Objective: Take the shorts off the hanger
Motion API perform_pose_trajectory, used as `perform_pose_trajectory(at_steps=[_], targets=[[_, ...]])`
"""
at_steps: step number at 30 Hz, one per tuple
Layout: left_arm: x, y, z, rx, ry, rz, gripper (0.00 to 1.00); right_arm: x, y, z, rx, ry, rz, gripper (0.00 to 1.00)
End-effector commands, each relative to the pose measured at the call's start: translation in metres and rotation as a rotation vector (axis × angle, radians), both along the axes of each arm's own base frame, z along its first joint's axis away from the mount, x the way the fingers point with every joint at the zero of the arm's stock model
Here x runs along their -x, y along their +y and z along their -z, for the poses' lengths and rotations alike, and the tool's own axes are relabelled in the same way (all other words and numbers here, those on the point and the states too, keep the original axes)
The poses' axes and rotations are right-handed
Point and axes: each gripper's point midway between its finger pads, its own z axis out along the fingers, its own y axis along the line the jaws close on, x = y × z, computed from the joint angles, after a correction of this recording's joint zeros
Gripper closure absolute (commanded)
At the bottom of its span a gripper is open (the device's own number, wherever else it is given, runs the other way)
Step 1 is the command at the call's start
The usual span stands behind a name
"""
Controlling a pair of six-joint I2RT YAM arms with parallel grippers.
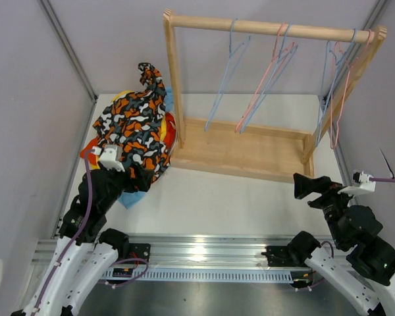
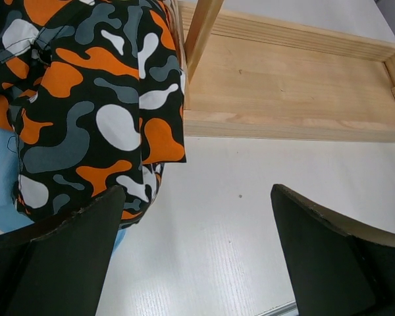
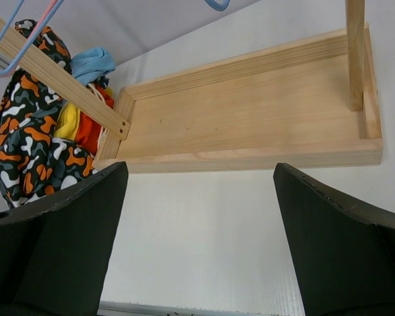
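Soft, light shorts lie heaped left of the rack; any fold should pinch easily. Left end effector and right end effector gape empty.

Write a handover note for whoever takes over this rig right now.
Left tool: open, empty, beside the near edge of the black, orange and white blotch-print fabric shorts.
Right tool: open, empty, above the white table, facing the wooden rack.
Shorts: the blotch-print pair tops a pile left of the rack's base; light blue shorts, yellow shorts and red-orange shorts peek out beneath.
Done: the thin wire hangers all hang bare.
Left: nothing seen to remove; the job looks finished.
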Motion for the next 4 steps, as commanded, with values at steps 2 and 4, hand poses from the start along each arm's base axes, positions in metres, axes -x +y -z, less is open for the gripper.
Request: perform_pose_trajectory(at_steps=[2, 4], targets=[[0.0014, -0.0023, -0.0193, 0.009, -0.046, 0.015, 0.01, -0.0019, 0.0040, -0.0089, -0.009, -0.040, -0.018, 0.01], [0.0016, -0.0033, -0.0190, 0.009, -0.045, 0.019, 0.01, -0.0020, 0.0067, -0.0104, 0.002, -0.036, -0.032, 0.01]])
